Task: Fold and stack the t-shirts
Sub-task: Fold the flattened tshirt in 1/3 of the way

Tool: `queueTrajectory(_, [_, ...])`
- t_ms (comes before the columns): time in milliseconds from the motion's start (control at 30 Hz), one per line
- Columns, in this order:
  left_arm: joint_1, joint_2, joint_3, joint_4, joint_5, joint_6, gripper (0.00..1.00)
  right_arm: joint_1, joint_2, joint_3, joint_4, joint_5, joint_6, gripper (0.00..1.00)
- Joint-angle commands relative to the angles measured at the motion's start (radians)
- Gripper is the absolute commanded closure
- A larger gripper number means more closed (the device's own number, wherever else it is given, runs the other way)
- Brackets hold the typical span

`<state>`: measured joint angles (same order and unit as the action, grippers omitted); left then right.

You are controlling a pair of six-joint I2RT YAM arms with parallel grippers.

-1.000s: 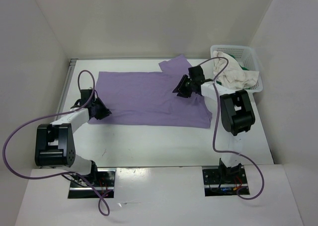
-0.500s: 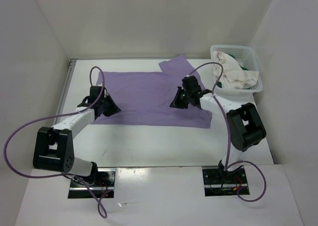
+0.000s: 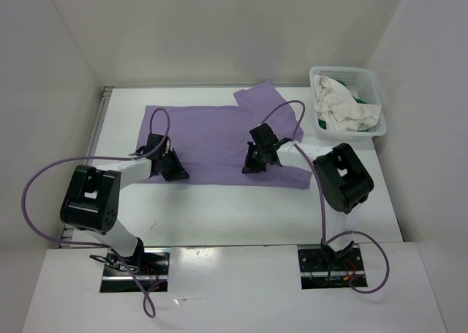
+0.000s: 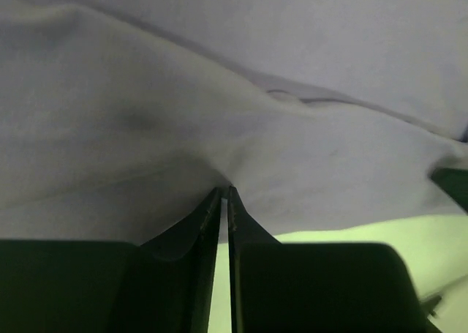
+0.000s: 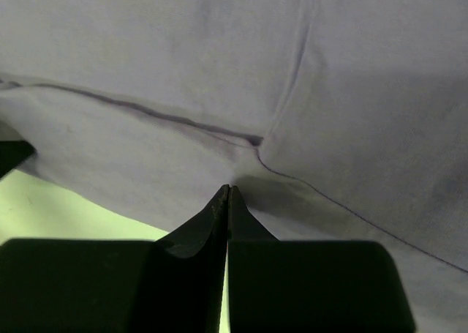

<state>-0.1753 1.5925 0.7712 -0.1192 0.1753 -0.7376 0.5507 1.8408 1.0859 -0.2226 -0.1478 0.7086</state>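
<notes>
**A:** Status on the shirts?

**B:** Early. Nothing is folded and nothing is stacked. The purple shirt [image 3: 212, 139] lies spread flat on the counter [image 3: 219, 208], with one sleeve sticking out at its far right corner.

**A:** Claws?

**B:** Both are low on the shirt's near edge, well apart. My left claw [image 4: 224, 197] is toward the left end. Its jaws are almost together with only a hairline slit, and the cloth puckers up right at the tips, so I read that as a press on the purple shirt. My right claw [image 5: 227, 194] is further right on the same edge. Its jaws are fully together and creases run into the tips, so that's a press too. Bare counter shows just beside both sets of tips.

**A:** Other two shirts?

**B:** They're in the basket [image 3: 376, 91] at the far right of the counter. The cream shirt [image 3: 340, 110] is crumpled on top. The green shirt [image 3: 360, 96] is mostly buried, with only a scrap showing by the far wall.

**A:** So what's left?

**B:** Basically everything. The purple shirt is laid out but not gripped, and I take the pressing as smoothing before its first fold. My guess is the near edge goes over toward the far side. After that I finish folding purple, pull out cream and green, flatten and fold each one, then stack all three.
</notes>
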Motion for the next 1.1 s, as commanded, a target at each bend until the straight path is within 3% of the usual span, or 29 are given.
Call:
queueTrajectory(0, [0.034, 0.037, -0.045, 0.023, 0.067, -0.017, 0.85, 0.018, 0.008, -0.033, 0.002, 0.051, -0.003, 0.98])
queueTrajectory(167, [0.043, -0.017, -0.087, -0.037, 0.067, -0.019, 0.81, 0.037, -0.028, -0.116, 0.011, 0.060, 0.006, 0.98])
queueTrajectory(467, [0.056, -0.248, -0.243, -0.141, 0.063, -0.049, 0.80, 0.092, -0.104, -0.245, 0.002, 0.070, 0.028, 0.98])
queueTrajectory(767, [-0.021, -0.546, -0.312, -0.243, 0.130, -0.201, 0.81, 0.152, -0.245, -0.353, -0.052, 0.057, 0.069, 0.97])
queueTrajectory(900, [-0.021, -0.571, -0.225, -0.307, 0.118, -0.171, 0.82, 0.152, -0.294, -0.345, -0.089, 0.057, 0.059, 0.92])
queueTrajectory(1067, [0.023, -0.391, 0.133, -0.272, 0.010, -0.027, 0.82, 0.152, -0.305, -0.167, -0.173, 0.034, -0.006, 0.72])
